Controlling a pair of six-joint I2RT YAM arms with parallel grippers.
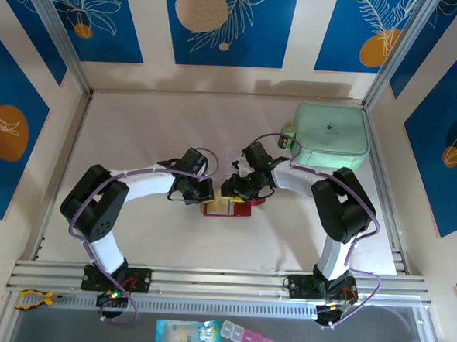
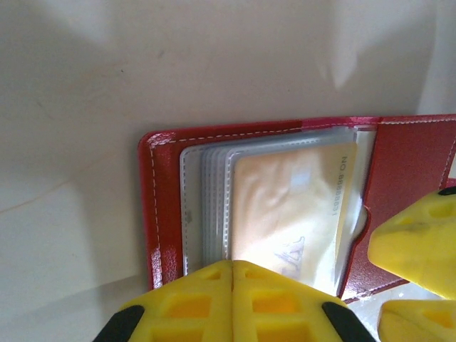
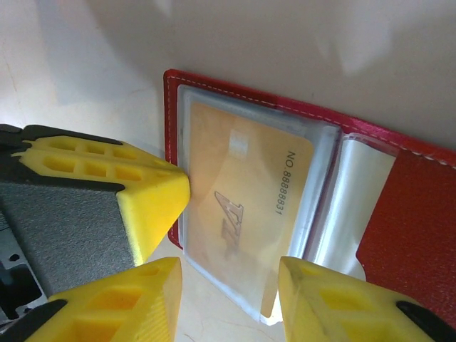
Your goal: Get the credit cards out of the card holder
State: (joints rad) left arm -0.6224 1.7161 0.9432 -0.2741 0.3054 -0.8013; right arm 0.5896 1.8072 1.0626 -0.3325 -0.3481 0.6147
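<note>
You have the small red leather-like folding card holder [image 1: 228,209] lying open and flat on the pale table [image 1: 137,134]. The big, rounded mint green case [image 1: 331,137] stands well beyond it and off to its right. Inside the card holder, a stack of greyish clear plastic pockets [image 2: 206,206] sits on the left flap. The top pocket holds one thin tan-gold credit card [image 3: 242,185], with a printed number along the side nearest the card holder's fold. That card lies wholly within its pocket's outline.

Your left gripper [image 2: 232,269] is at the card holder's left flap. Its yellow fingers are nearly closed, most likely with something thin between them. It looks set to pin the flap down, though you cannot confirm contact from here. Your right gripper [image 3: 229,285] hangs over the card holder at the top pocket. Its fingers stand partway apart, one on each side of the card's end. Whether the pads touch the pocket is not clear, and they carry nothing.

By my reading you are early in the job. The card holder is open, the first card is exposed, and one arm is placed to steady things. Drawing that card out of its pocket is not yet done. After that come the pockets underneath, whose contents cannot be made out.
</note>
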